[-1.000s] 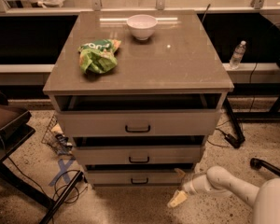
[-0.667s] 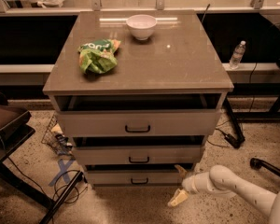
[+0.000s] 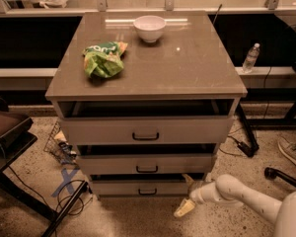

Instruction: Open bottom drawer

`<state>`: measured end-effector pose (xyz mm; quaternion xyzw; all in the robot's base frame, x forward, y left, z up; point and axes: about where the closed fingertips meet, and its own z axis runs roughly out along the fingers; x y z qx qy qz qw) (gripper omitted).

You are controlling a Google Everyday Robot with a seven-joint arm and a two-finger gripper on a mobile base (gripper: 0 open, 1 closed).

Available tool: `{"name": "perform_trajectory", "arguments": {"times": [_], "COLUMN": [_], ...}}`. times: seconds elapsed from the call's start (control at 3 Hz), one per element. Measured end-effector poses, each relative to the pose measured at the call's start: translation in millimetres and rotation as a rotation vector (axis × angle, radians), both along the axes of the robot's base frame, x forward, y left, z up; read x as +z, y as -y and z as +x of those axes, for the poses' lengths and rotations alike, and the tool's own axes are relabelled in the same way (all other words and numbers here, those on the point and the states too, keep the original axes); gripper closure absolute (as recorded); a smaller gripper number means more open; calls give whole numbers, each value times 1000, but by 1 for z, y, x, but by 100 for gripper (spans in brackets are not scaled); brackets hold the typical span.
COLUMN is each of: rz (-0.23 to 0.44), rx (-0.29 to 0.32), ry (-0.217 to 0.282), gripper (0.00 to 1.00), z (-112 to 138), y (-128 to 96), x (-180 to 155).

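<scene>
The bottom drawer (image 3: 123, 187) is the lowest and slimmest of three pale drawer fronts on the cabinet (image 3: 148, 63). It has a small dark bar handle (image 3: 147, 192) and stands out a little, with a dark gap above it. My gripper (image 3: 186, 195) is low at the drawer's right end, coming in from the lower right on a white arm (image 3: 237, 191). It is open and holds nothing. One finger (image 3: 189, 180) is up by the drawer's right top corner and the other (image 3: 183, 209) hangs below, near the floor.
The middle drawer (image 3: 147, 164) and top drawer (image 3: 145, 131) also stand slightly out. On the cabinet top lie a green chip bag (image 3: 103, 59) and a white bowl (image 3: 149, 27). Cables and blue tape (image 3: 64, 181) lie on the floor at left. A water bottle (image 3: 251, 58) stands at right.
The gripper has stayed at the bottom drawer's right end, shifting only slightly left. The drawers look the same.
</scene>
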<state>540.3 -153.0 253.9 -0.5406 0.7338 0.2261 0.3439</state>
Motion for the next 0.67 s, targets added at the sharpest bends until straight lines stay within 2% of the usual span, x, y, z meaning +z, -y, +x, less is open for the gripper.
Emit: {"name": "perform_trajectory", "arguments": {"times": [0.33,0.67], "rz": [3,-23], "rx": [-3,8], "ry": [25,40], "gripper": [0,0], "z": [11,20], "y": [-7,-16], "x": [-12,-21]}}
